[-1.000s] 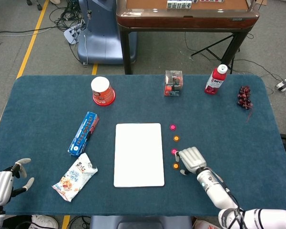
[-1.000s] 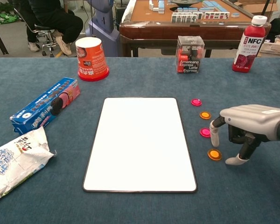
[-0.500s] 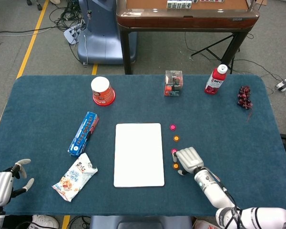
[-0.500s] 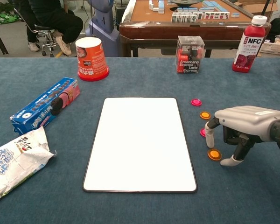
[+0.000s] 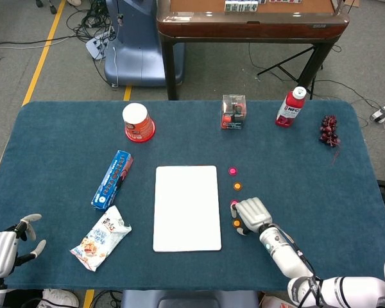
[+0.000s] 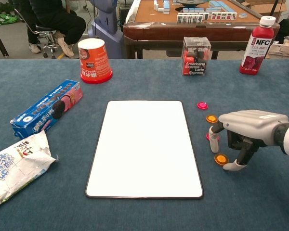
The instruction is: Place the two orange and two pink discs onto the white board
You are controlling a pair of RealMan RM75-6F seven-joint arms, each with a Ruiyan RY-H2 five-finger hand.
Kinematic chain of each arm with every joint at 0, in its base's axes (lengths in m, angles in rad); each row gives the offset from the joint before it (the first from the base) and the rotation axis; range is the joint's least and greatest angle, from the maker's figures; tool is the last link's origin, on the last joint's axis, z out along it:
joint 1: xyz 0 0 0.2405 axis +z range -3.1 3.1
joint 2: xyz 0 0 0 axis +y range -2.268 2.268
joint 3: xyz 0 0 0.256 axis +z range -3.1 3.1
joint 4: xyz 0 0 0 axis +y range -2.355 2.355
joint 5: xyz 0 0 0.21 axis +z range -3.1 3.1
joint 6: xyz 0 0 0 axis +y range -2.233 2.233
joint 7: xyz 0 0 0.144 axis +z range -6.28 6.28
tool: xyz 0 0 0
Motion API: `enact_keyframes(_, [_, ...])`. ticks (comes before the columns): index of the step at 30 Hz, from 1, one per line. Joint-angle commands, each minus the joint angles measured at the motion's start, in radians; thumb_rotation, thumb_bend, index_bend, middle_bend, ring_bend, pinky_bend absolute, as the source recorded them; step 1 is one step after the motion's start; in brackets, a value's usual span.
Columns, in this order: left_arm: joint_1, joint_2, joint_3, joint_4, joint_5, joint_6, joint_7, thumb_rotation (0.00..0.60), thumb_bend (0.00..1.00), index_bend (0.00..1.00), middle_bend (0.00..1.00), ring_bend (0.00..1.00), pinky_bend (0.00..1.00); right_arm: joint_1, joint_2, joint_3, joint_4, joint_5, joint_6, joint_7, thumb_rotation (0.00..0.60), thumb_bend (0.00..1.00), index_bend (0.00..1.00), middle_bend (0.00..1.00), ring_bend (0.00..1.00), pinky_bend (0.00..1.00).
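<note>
Blue cloth table point(image 5: 64, 141), white board point(image 6: 144, 147) central. Right hand point(image 6: 245, 132) spread, empty, straddling near orange disc point(image 6: 221, 159); left hand point(image 5: 3, 247) spread, empty, at table's corner.

white board point(image 6: 144, 147), blue table point(image 6: 135, 77), orange disc point(image 6: 221, 159), pink disc point(image 6: 202, 105)

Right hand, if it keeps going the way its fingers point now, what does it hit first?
Probably the near orange disc, right at the right hand's fingertips, then the white board; depth is unclear.
</note>
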Motion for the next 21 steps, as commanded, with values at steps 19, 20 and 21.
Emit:
enact_keyframes(19, [-0.004,0.002,-0.005,-0.007,0.0,-0.003,0.004,0.6,0.27,0.35,0.6,0.57,0.82,0.002,0.066,0.009,-0.086,-0.041,0.049,0.019,0.6,0.28,0.5,1.0,1.0,1.0])
enact_keyframes(20, [-0.005,0.003,-0.006,-0.008,0.0,-0.003,0.004,0.6,0.27,0.35,0.6,0.57,0.82,0.006,0.068,0.014,-0.091,-0.041,0.052,0.016,0.6,0.28,0.5,1.0,1.0,1.0])
enact_keyframes(21, [-0.005,0.003,-0.006,-0.009,0.0,-0.003,0.005,0.6,0.27,0.35,0.6,0.57,0.82,0.013,0.068,0.022,-0.093,-0.039,0.051,0.013,0.6,0.28,0.5,1.0,1.0,1.0])
